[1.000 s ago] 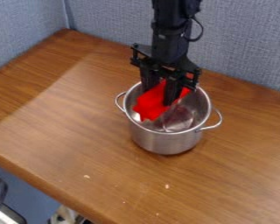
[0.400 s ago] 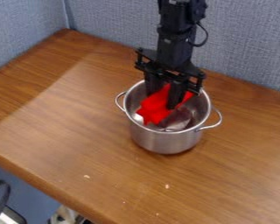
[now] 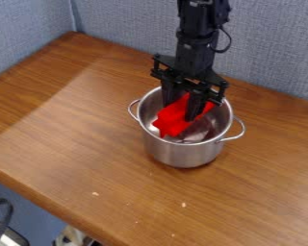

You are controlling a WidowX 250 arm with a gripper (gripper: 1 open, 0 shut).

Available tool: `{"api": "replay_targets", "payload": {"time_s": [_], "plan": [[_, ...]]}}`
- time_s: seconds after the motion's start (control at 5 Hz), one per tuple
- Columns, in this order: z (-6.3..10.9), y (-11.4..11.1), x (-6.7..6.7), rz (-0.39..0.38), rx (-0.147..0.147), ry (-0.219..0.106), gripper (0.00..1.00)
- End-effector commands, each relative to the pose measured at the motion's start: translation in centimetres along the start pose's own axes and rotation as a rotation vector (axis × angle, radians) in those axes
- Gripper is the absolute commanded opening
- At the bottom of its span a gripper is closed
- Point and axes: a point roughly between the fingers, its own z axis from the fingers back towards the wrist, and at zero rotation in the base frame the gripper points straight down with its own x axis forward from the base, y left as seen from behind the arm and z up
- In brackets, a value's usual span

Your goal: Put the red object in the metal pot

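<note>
The metal pot (image 3: 185, 151) stands on the wooden table (image 3: 66, 115), shiny, with small side handles. My gripper (image 3: 189, 100) hangs straight down over the pot's opening, its black fingers reaching inside the rim. Between them is the red object (image 3: 173, 118), tilted, with its lower end down in the pot near the left wall. The fingers are shut on the upper end of the red object. Whether the block's lower end touches the pot's bottom is hidden by the pot wall.
The table's front edge (image 3: 80, 216) runs diagonally at the lower left, with the floor below it. A blue-grey fabric wall (image 3: 41, 29) stands behind the table. Cables hang along the arm (image 3: 202, 24) above the pot.
The arm and the red object have shifted very slightly to the right over the pot. The grip is unchanged.
</note>
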Motion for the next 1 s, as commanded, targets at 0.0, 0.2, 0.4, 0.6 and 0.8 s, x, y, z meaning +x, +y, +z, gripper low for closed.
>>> {"api": "replay_targets", "payload": {"time_s": [0.0,0.2,0.4,0.6,0.8], "plan": [[1.4,0.1,0.7,0.0,0.003,-0.047,1.0],[1.3,0.3,0.6,0.005,0.002,-0.034,1.0],[1.0,0.6,0.6,0.011,0.001,-0.024,1.0],[0.8,0.9,0.6,0.017,-0.001,-0.016,1.0],[0.5,1.3,0.6,0.029,0.0,-0.007,1.0]]}}
